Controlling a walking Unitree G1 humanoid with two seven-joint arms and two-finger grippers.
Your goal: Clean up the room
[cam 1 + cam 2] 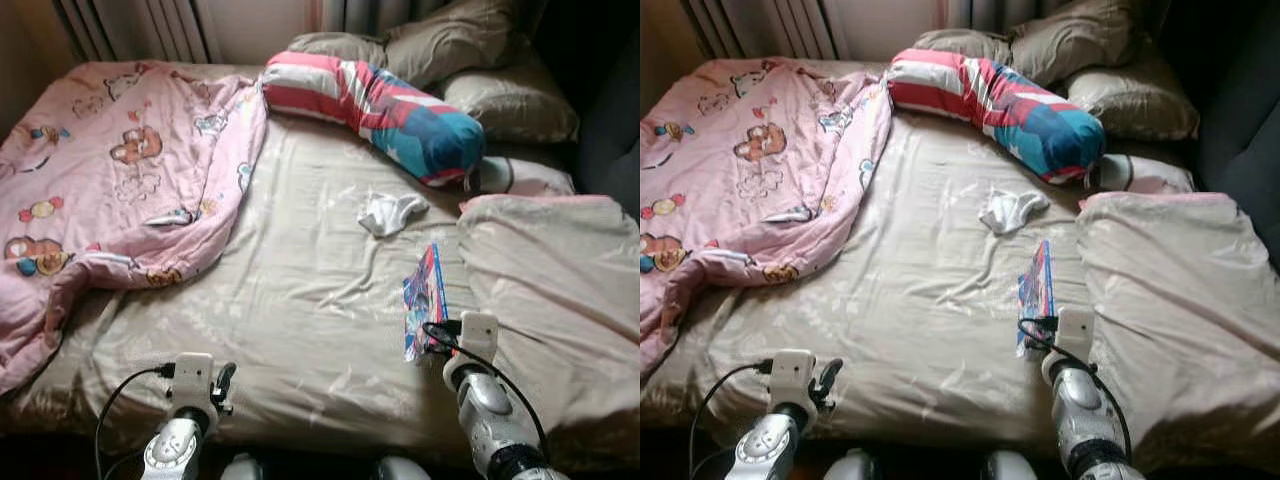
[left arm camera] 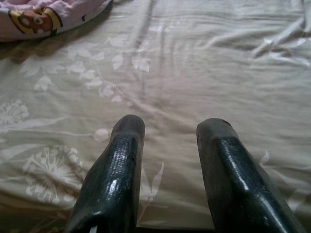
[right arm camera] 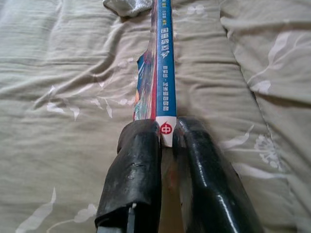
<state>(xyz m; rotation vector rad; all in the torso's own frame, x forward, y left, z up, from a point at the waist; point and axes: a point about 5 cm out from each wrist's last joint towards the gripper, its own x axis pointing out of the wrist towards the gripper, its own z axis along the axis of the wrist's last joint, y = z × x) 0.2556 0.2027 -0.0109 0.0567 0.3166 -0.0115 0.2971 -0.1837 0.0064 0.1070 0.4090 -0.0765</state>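
A thin colourful book (image 1: 424,300) is held on edge over the beige bed sheet (image 1: 300,300), right of the middle. My right gripper (image 3: 166,133) is shut on the near end of the book (image 3: 163,68), spine between the two fingers. A white sock (image 1: 392,213) lies crumpled farther up the bed, beyond the book; its edge shows as the white sock (image 3: 127,6) in the right wrist view. My left gripper (image 2: 170,131) is open just above the bare sheet near the front left edge, with nothing between its fingers.
A pink cartoon quilt (image 1: 110,170) is bunched over the bed's left side. A striped red, white and teal bolster (image 1: 380,105) and beige pillows (image 1: 500,90) lie at the head. A folded beige blanket (image 1: 560,290) covers the right side.
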